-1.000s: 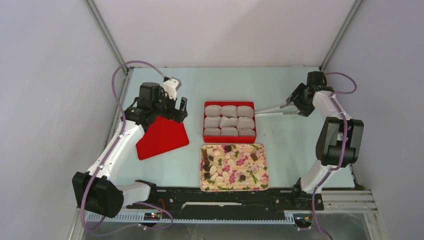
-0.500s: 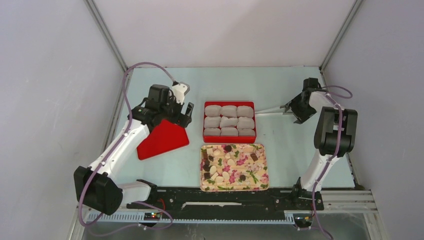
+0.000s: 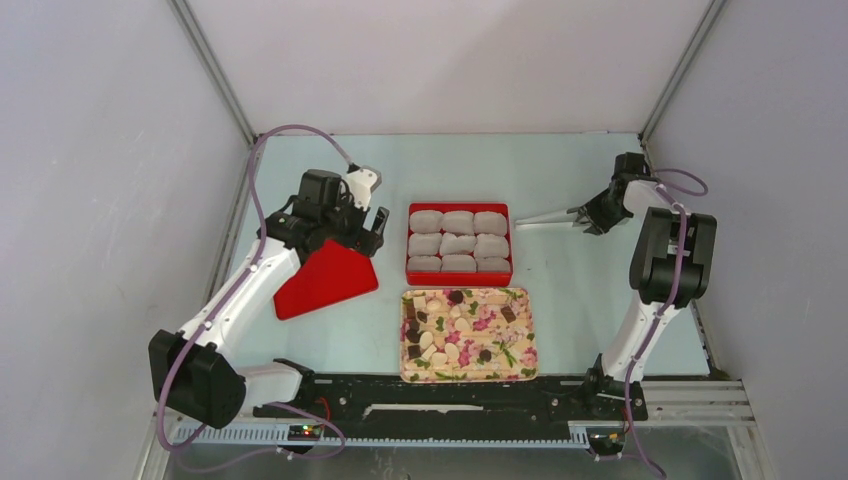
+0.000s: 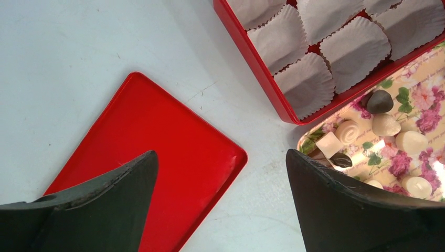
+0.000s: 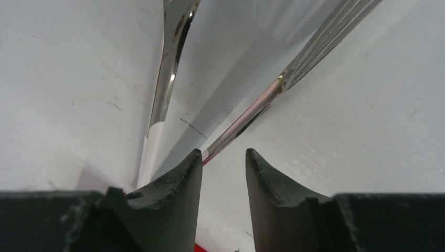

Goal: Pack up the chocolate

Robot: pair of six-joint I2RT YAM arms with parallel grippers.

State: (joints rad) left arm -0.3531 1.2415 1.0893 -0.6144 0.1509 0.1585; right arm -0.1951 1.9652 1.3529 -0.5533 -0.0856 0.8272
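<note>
- My left gripper (image 4: 220, 155) hangs spread over the red lid (image 4: 157, 121), off the chocolate (image 4: 411, 142).
- My right gripper (image 5: 224, 152) sits narrowed at the tongs (image 5: 246, 113), my picking tool; whether it is pinching them, I cannot tell.

Inventory, tabletop:

- robot arms: 2, namely left arm (image 3: 240, 290) and right arm (image 3: 665, 262).
- red box (image 3: 459, 207), centre, far side: 1.
- grey paper cups (image 3: 458, 243) inside it: 9, in three rows of three.
- red lid (image 3: 325, 282), left of the box: 1.
- floral tray (image 3: 522, 356), near side of the box: 1.
- pale chocolate pieces (image 3: 463, 324) on the tray: roughly a dozen, too small for an exact tally.
- dark chocolate pieces (image 3: 456, 297) on the tray: roughly half a dozen, fewer than the pale.
- metal tongs (image 3: 545, 215), right of the box: 1 pair.
</note>
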